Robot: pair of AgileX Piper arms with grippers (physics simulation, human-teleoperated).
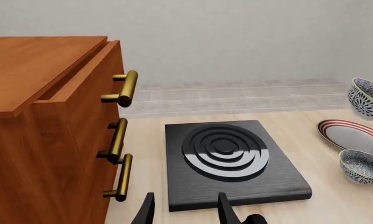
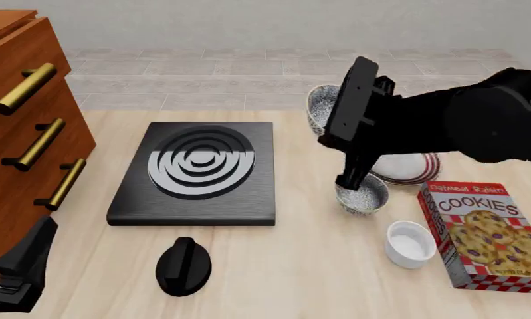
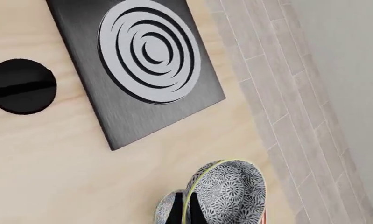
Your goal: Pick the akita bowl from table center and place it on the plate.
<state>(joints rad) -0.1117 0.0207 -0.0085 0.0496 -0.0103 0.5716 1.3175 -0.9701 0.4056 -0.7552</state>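
Note:
The akita bowl (image 3: 230,191), speckled grey and white inside, hangs tilted in the air with my right gripper (image 3: 186,213) shut on its rim. In the front view the bowl (image 2: 322,106) shows just left of the black right arm, which hides the grip. In the left wrist view the bowl (image 1: 367,95) floats above the far side of the red-striped plate (image 1: 354,136). The arm partly covers the plate (image 2: 418,169) in the front view. My left gripper (image 1: 186,211) is open and holds nothing, at the near left corner, in front of the cabinet.
A near-identical bowl (image 2: 361,197) stands on the table beside the plate. A small white bowl (image 2: 410,243) and a cookies box (image 2: 483,234) lie to the right. A black stove plate (image 2: 199,171), a black knob (image 2: 183,266) and a wooden drawer cabinet (image 2: 21,126) fill the left.

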